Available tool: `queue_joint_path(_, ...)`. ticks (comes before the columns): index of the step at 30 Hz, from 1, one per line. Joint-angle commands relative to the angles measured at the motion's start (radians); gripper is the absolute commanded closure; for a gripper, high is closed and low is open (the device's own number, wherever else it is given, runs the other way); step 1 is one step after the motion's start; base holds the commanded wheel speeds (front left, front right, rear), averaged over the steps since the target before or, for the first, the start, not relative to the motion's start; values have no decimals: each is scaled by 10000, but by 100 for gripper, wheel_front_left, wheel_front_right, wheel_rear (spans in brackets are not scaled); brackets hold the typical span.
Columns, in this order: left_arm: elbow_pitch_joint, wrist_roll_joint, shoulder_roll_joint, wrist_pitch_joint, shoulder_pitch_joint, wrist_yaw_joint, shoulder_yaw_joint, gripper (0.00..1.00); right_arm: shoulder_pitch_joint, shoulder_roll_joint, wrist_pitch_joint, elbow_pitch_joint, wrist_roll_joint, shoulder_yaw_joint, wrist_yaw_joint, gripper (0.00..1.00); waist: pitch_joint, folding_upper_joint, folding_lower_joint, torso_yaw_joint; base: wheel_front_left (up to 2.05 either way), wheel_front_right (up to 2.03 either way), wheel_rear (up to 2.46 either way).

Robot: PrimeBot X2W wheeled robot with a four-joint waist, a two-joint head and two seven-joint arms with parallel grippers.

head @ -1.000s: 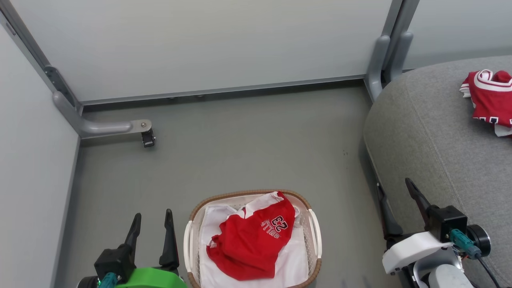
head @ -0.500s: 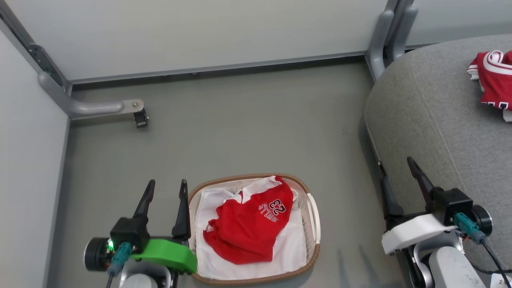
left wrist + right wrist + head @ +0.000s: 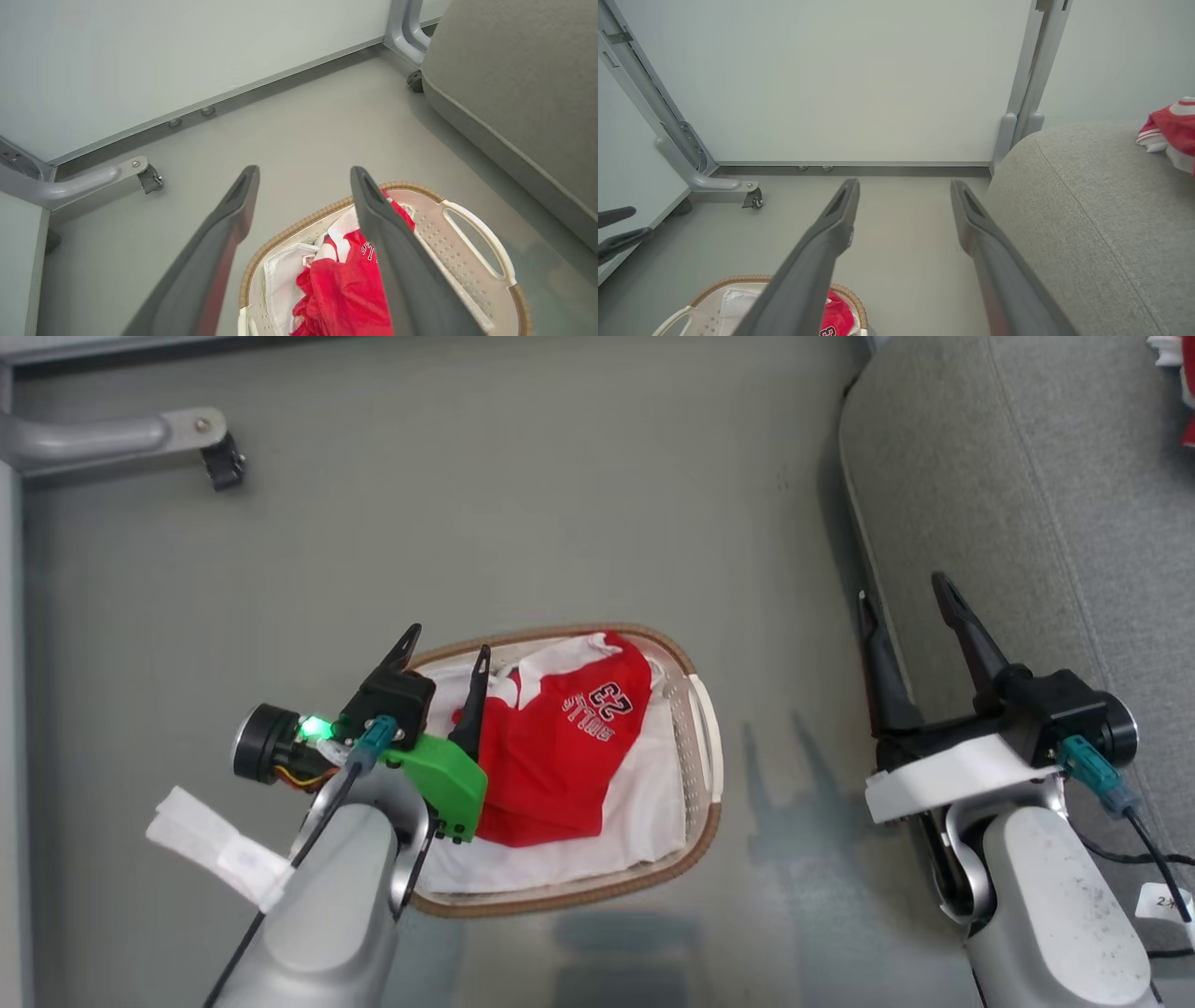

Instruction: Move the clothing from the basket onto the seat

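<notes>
The whole head view has tipped downward since 1 second ago, so the slide of the floor [image 3: 523, 523] and wall across the picture is the camera's doing. Measured against the basket [image 3: 579, 899], though, the left gripper [image 3: 447, 641] has really moved. It was beside the basket's left side and now reaches in over the left rim, with 1 jaw above the red clothing [image 3: 551, 756]. Its jaws stand wide apart and hold nothing. The right gripper [image 3: 900, 588] has kept its place at the edge of the seat [image 3: 1027, 476], jaws equally wide and empty.

I read this as the left arm lining up a pick. The jaws appear to be above the cloth, not yet in it.

The right wrist view looks along the top of the seat, where 1 red-and-white garment [image 3: 1169, 126] already lies. The head view catches just a sliver of it at the upper right edge. So the task looks partly done.

The left wrist view gives the basket's perforated wall and its handle [image 3: 476, 238], with the red cloth bunched under the right-hand jaw. The head view flattens that, but it lays out most of the garment's outline over the white liner cloth [image 3: 644, 821]. Whether more clothing lies beneath, I cannot tell.
</notes>
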Motion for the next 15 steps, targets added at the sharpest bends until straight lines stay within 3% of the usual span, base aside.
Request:
queue_joint_path(1,376,84,87,63,-439,-48,-77,0,-272,-24,-49,-86,78,67,-12,0,1761,0,0,-947,0,0,0)
queue_joint_path(15,3773,618,682,769,-2819,137,-464,0,-1226,-17,-49,-896,814,772,-12,0,4099,0,0,-2142,0,0,0)
